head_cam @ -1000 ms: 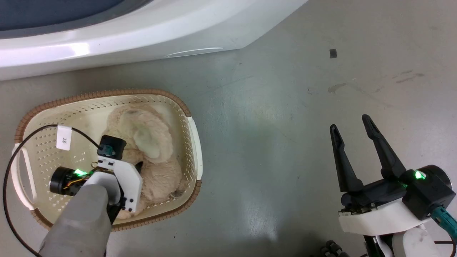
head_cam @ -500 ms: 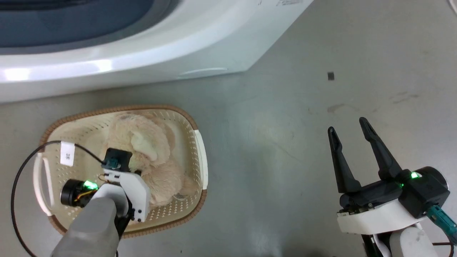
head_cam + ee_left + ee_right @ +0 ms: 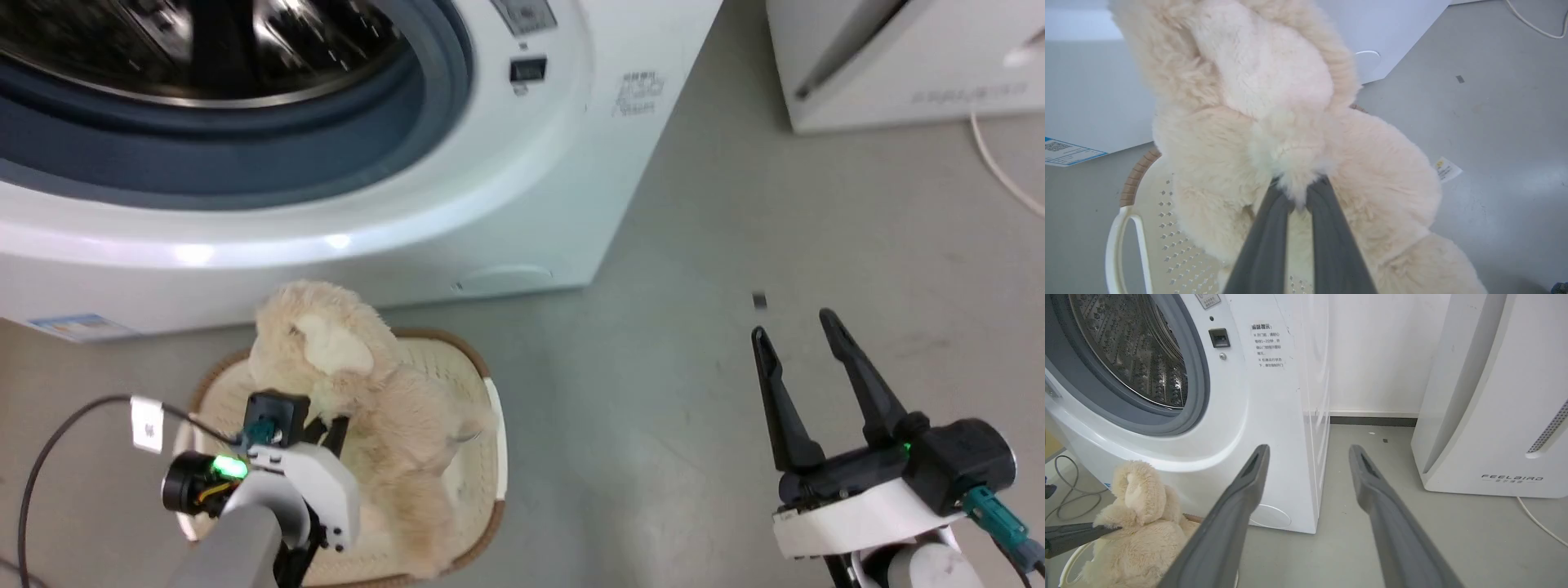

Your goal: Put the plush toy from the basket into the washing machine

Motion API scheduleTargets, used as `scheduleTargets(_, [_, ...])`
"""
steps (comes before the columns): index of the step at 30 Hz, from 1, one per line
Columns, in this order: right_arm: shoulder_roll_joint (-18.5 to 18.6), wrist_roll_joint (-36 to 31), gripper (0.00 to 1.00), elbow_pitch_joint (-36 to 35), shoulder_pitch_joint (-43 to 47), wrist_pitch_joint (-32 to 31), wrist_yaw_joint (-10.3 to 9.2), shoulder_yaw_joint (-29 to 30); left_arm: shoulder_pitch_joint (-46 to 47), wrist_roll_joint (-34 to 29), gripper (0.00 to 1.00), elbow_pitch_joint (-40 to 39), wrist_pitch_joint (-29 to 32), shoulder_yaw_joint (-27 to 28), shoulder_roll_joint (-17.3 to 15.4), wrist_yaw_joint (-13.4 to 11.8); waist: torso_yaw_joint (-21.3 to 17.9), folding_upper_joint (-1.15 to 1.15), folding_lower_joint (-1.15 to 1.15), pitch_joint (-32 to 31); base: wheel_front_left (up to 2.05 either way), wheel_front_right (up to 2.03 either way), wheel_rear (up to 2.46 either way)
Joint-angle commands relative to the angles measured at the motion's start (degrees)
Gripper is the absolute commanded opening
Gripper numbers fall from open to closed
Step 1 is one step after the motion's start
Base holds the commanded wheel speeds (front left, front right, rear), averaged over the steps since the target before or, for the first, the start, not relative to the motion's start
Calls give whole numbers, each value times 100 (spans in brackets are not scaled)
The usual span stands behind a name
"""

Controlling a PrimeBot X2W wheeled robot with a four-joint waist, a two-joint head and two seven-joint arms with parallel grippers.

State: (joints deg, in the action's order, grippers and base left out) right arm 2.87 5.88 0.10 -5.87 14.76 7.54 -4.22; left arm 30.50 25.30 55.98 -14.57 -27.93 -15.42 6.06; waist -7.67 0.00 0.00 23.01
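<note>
Plush toy [image 3: 367, 392] is held up over the basket [image 3: 457, 339], lower left. The left wrist view shows the left gripper [image 3: 1298, 192] pinching its fur. Right gripper [image 3: 793, 322] is spread wide and empty, lower right. Washing machine [image 3: 531, 204] sits behind, and the right wrist view catches its steel drum [image 3: 1139, 355].

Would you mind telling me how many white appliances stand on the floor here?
2. The washer stands just behind the basket; the FEELBIRD unit stands to its right, by the wall. More may sit out of frame.
</note>
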Motion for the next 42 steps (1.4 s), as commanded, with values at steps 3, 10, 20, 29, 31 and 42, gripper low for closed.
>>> scheduleTargets(3, [0, 37, 100, 62, 121, 24, -5, 15, -416, -130, 0, -632, -41, 210, -75, -142, 221, 0, 0, -557, 0, 0, 0])
scheduleTargets(10, [0, 72, 100, 167, 324, 24, -5, 7, -1345, -458, 0, -2239, -42, 774, -95, -355, 338, 0, 0, -1088, 0, 0, 0])
scheduleTargets(20, [0, 86, 100, 197, 578, 24, -5, 31, -2335, -966, 0, -4247, -42, 1687, 86, -402, 346, 0, 0, -1481, 0, 0, 0])
scheduleTargets(29, [0, 95, 100, 96, 560, 24, -5, 59, -2182, -1242, 0, -5339, -42, 2287, 173, -198, 158, 0, 0, -1176, 0, 0, 0])
scheduleTargets(31, [0, 99, 100, 67, 522, 24, -5, 59, -1998, -1274, 0, -5424, -42, 2378, 115, -141, 99, 0, 0, -1034, 0, 0, 0])
scheduleTargets(42, [0, 124, 100, -153, 168, 24, -5, 46, -196, -1011, 0, -4795, 210, 2565, -564, 84, -273, 0, 0, 52, 0, 0, 0])
